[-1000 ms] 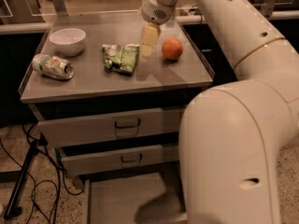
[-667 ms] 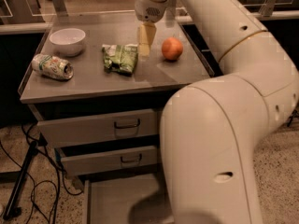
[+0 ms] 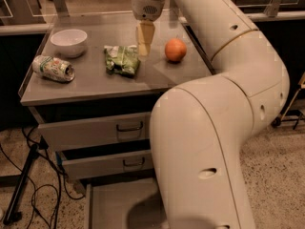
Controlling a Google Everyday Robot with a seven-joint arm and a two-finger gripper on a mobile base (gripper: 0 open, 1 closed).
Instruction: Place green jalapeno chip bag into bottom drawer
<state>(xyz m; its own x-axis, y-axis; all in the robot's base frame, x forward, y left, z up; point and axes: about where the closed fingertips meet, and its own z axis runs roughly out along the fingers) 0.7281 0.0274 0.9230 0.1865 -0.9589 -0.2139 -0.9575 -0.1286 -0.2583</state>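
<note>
Your gripper [image 3: 144, 50] hangs pointing down at the right edge of the chip bag [image 3: 122, 60] (you cannot tell how far open it is, or whether it touches the bag). The bag lies on the cabinet top [image 3: 95, 82], between a white bowl [image 3: 69, 41] and an orange [image 3: 175, 49], with a crushed can [image 3: 53, 68] further left. Below, the bottom drawer [image 3: 116, 202] stands pulled out, partly behind the arm.

A white bowl [image 3: 69, 42] stands at the upper left of the frame on the grey worktop [image 3: 95, 86], with a crushed green-white can [image 3: 53, 68] lying on its side just below it. An orange [image 3: 175, 50] sits right of centre, beside the pincer [image 3: 144, 49] hanging over the worktop. Black cables [image 3: 47, 194] trail over the speckled floor [image 3: 281, 175], lower left
</note>
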